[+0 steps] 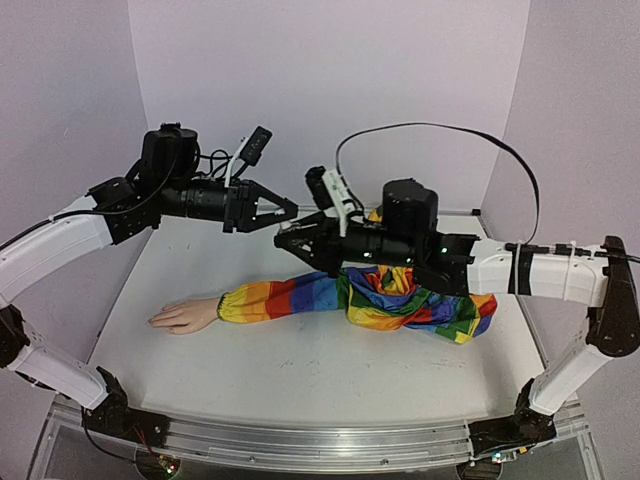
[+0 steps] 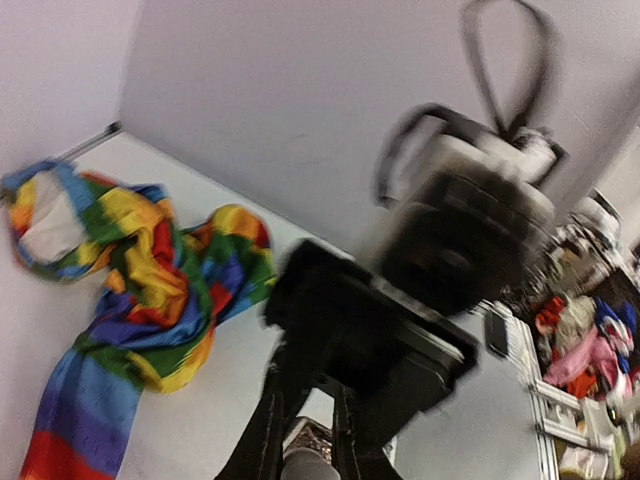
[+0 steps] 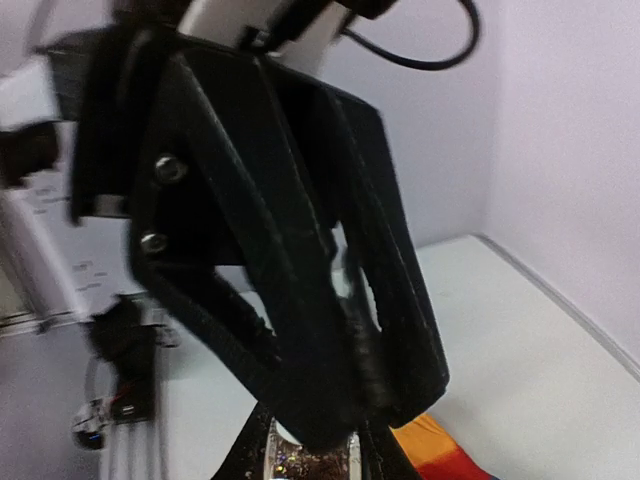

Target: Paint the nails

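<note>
Your right gripper (image 1: 282, 239) is clamped on a small glass bottle (image 3: 302, 462) with dark, glittery contents, held in the air above the table (image 1: 300, 375). Your left gripper (image 1: 289, 212) meets it tip to tip from the other side. Its fingers are drawn in narrow around a grey round cap (image 2: 305, 466) at the bottle's top, though both wrist views are blurred here. Below and to the left of both grippers, the mannequin hand (image 1: 188, 316) lies flat on the table, fingers pointing left. The nails (image 1: 157, 321) are at its far left tips, too small to make out and well apart from the bottle. The rainbow-striped sleeve (image 1: 300, 297) runs right from the wrist and bunches up under your right arm.
</note>
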`<state>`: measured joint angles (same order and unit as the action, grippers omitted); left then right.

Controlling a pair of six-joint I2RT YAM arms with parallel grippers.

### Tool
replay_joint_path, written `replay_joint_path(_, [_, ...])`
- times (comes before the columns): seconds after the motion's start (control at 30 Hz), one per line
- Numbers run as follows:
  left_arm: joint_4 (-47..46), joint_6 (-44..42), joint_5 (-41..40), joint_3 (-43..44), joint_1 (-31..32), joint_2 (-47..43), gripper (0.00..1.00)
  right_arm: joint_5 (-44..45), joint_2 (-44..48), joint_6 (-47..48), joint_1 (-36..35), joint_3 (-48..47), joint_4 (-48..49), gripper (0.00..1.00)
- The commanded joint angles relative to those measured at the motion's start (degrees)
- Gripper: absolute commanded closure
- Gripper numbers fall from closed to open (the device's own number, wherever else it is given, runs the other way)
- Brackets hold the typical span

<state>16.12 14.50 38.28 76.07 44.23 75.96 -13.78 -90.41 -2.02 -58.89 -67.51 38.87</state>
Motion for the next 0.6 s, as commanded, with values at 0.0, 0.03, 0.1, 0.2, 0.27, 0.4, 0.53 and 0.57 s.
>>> replay_joint_path(0.0, [-5.3,-8.9,30.1,0.2,3.6,-0.5,1.0,-56.7,3.5,-13.5,5.3,2.7,28.3,1.0])
replay_joint_path(0.03, [-5.4,-9.6,31.6,0.4,3.6,-0.7,1.0,-58.8,3.4,-15.4,5.2,2.8,30.2,1.0])
replay_joint_path(0.1, [-5.5,-10.5,31.8,0.9,3.6,-0.7,1.0,-57.5,3.5,-16.8,5.3,3.4,30.5,1.0])
replay_joint_path(0.2, [-5.5,-9.7,27.7,1.2,3.5,-0.5,1.0,-50.8,4.2,-16.7,6.2,5.7,30.4,1.0])
replay_joint_path(0.27, [-4.7,-8.7,23.0,1.2,3.1,-0.4,0.92,-45.3,5.0,-16.4,7.1,7.5,29.9,1.0])
replay_joint_path(0.4, [1.3,-7.8,6.0,1.3,2.1,-1.7,0.6,-27.7,7.2,-10.2,8.0,9.0,20.4,1.0])
replay_joint_path(0.53, [3.4,-2.2,-0.4,0.3,-0.9,-4.1,0.31,-11.3,7.5,-6.1,8.0,7.1,10.6,1.0])
replay_joint_path(0.57, [3.5,-0.4,-2.6,-0.2,-1.4,-4.8,0.28,-8.4,7.3,-5.1,8.0,6.5,8.4,1.0])
